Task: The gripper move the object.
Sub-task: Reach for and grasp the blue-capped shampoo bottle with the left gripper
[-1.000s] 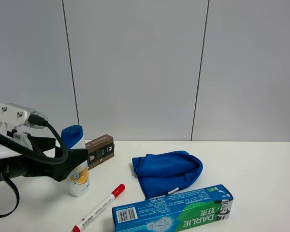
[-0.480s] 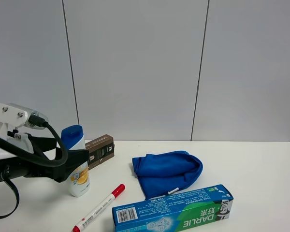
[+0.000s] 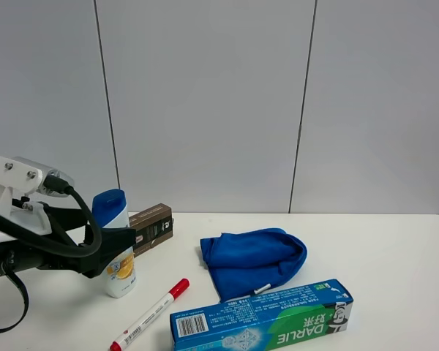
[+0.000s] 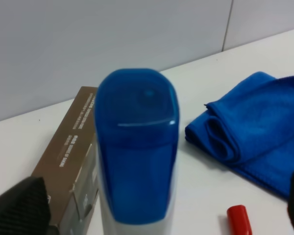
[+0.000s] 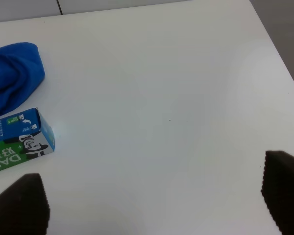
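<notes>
The white shampoo bottle [image 3: 111,208] with a blue cap and orange label stands upright at the table's left, just in front of a brown box [image 3: 152,228]. My left gripper [image 3: 117,240] is open, with its fingers still short of the bottle. In the left wrist view the blue cap [image 4: 136,142] fills the middle, and the fingertips [image 4: 19,205] show well apart at the frame's corners. My right gripper [image 5: 152,200] is open and empty over bare white table; it does not show in the exterior high view.
A red-capped white marker [image 3: 150,314] lies in front of the bottle. A blue-green toothpaste box [image 3: 260,320] lies at the front middle, also seen in the right wrist view [image 5: 14,142]. A folded blue cloth [image 3: 252,259] lies mid-table. A grey wall stands behind.
My left gripper has crept slightly to the right. The bottle and the other things have not moved.
</notes>
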